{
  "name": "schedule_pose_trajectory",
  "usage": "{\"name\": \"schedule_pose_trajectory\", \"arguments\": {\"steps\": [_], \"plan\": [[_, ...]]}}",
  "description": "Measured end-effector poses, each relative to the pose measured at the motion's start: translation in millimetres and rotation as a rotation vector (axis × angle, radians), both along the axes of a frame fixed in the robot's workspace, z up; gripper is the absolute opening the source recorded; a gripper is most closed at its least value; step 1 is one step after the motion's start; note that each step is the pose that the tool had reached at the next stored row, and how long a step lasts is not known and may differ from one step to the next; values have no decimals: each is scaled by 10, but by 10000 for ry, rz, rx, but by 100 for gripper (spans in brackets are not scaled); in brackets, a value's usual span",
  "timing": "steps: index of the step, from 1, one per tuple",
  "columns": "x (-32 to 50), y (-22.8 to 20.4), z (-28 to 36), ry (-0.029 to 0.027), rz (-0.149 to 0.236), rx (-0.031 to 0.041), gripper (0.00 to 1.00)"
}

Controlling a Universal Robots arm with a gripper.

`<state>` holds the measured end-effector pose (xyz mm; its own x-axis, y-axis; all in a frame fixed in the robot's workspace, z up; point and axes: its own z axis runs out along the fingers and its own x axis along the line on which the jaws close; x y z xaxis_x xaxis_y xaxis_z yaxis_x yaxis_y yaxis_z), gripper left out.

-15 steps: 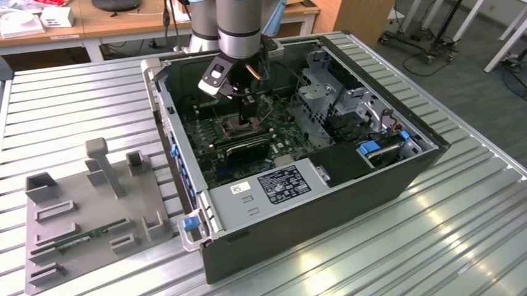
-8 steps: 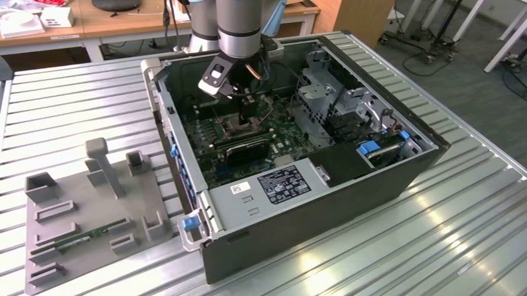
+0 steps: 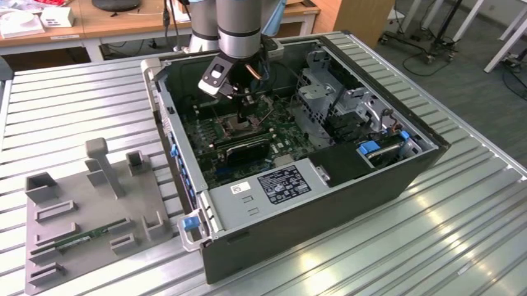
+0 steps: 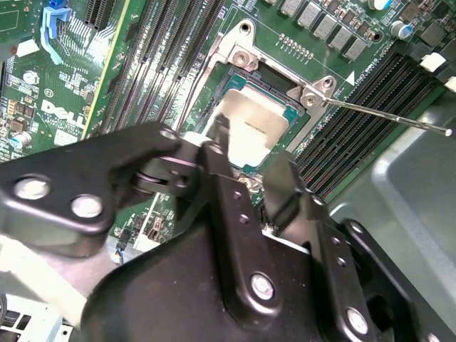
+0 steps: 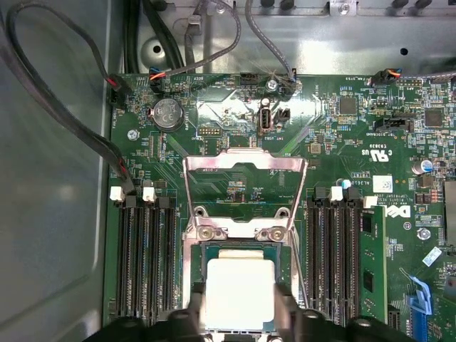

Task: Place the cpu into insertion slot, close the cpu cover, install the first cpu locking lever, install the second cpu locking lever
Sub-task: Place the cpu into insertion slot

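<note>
The cpu (image 5: 239, 288), a pale square chip, sits squarely over the insertion slot (image 5: 188, 279) on the green board. My gripper (image 5: 240, 312) is closing on it, one black finger beside each of two opposite edges. The second wrist view shows the cpu (image 4: 253, 125) level within the slot's silvery rim (image 4: 239, 55), with my gripper (image 4: 253, 153) reaching down to it. The cpu cover (image 5: 246, 162) stands swung open beyond the slot, the board showing through its cut-out. A thin locking lever (image 4: 385, 117) sticks out free to one side. In the exterior view my gripper (image 3: 240, 117) reaches down inside the computer case.
Black memory slots (image 5: 146, 263) flank the socket on both sides. Cables (image 5: 64, 121) run along the case wall. The open case (image 3: 346, 203) lies on a slatted metal table, with a drive cage (image 3: 329, 92) beside the board. A grey fixture tray (image 3: 82, 216) lies at the exterior view's left.
</note>
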<state>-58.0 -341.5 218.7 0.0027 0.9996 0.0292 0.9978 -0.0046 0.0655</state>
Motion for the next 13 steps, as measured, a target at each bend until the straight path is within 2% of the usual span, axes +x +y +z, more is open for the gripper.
{"name": "schedule_pose_trajectory", "arguments": {"steps": [1, 3, 4, 6, 7, 9, 13], "plan": [[0, 0, 0, 0, 0, 0, 47], [0, 0, 0, 0, 0, 0, 35], [0, 0, 0, 0, 0, 1, 35], [0, 0, 0, 0, 0, 0, 24], [0, 0, 0, 0, 0, 1, 24], [0, 0, 0, 0, 0, 1, 12], [0, 0, 0, 0, 1, 2, 11]]}}
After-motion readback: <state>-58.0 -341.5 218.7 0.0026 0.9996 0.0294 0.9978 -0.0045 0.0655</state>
